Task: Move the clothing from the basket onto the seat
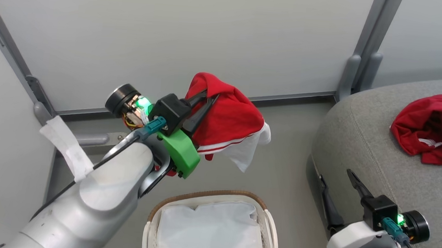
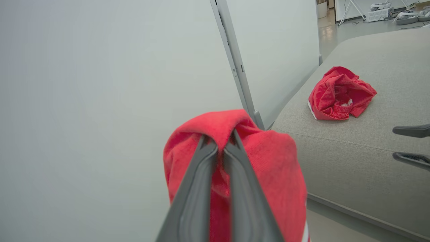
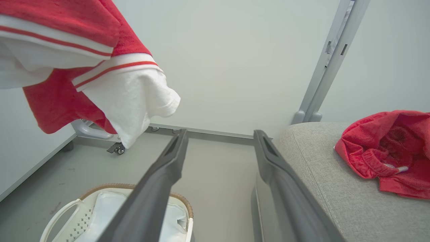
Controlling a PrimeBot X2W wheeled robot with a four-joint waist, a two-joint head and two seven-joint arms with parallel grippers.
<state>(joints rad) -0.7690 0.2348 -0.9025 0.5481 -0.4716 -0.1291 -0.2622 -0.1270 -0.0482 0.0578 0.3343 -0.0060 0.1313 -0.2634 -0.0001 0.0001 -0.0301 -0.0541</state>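
Observation:
My left gripper (image 1: 211, 95) is shut on a red and white garment (image 1: 229, 120), holding it in the air above the floor, beyond the basket (image 1: 265, 214). The same garment (image 2: 262, 161) drapes over the closed fingers in the left wrist view, and hangs at the upper left as the garment (image 3: 100, 67) in the right wrist view. The white basket (image 3: 67, 215) with its brown rim shows only a white liner (image 1: 208, 229) inside. A second red garment (image 1: 434, 125) lies crumpled on the grey seat (image 1: 366, 135). My right gripper (image 1: 335, 180) stands open beside the seat's edge, holding nothing.
White partition panels with grey posts (image 1: 363, 44) enclose the area behind and to the left. A caster foot (image 3: 116, 148) of the panel frame stands on the grey floor (image 1: 280, 176) near the basket.

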